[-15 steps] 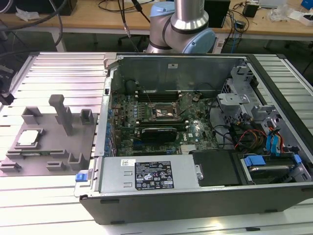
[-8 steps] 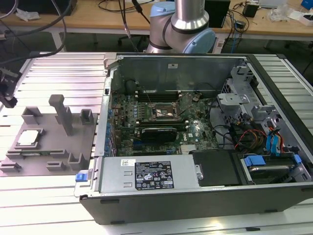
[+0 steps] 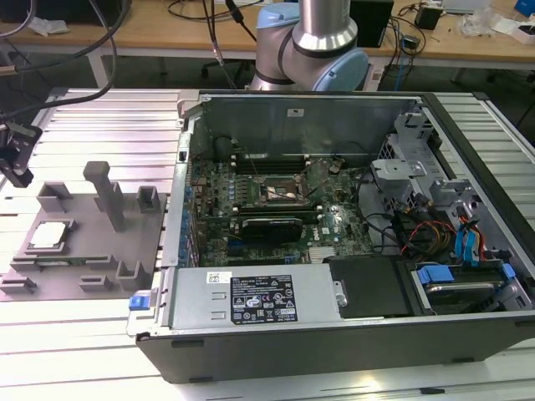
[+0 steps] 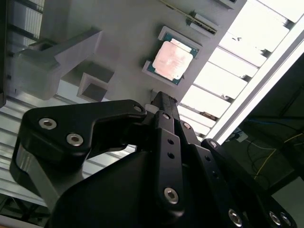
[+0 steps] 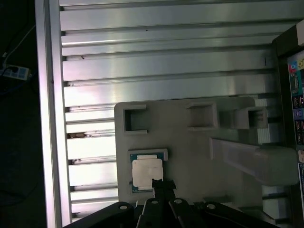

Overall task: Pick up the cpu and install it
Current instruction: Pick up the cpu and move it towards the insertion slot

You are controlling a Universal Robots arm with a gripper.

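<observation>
The cpu [image 3: 48, 236] is a small square chip with a pale metal top. It lies flat in a shallow seat on the grey fixture plate [image 3: 79, 251], at the exterior view's left. Both wrist views show the cpu [image 4: 172, 59] [image 5: 147, 172] from above, just beyond the black fingertips. My gripper [image 3: 17, 159] [image 4: 158, 98] [image 5: 163, 183] hangs above the plate's left end, shut with nothing in it, apart from the chip. The open computer case [image 3: 334, 334] holds the motherboard, whose dark square socket [image 3: 284, 194] lies near the middle.
Grey blocks and a tall post [image 3: 107, 194] rise from the fixture plate between the cpu and the case. The case's side wall [image 3: 171, 242] stands to the right of the plate. Cables [image 3: 401, 230], drive bays and a power supply [image 3: 255, 296] fill the case around the board.
</observation>
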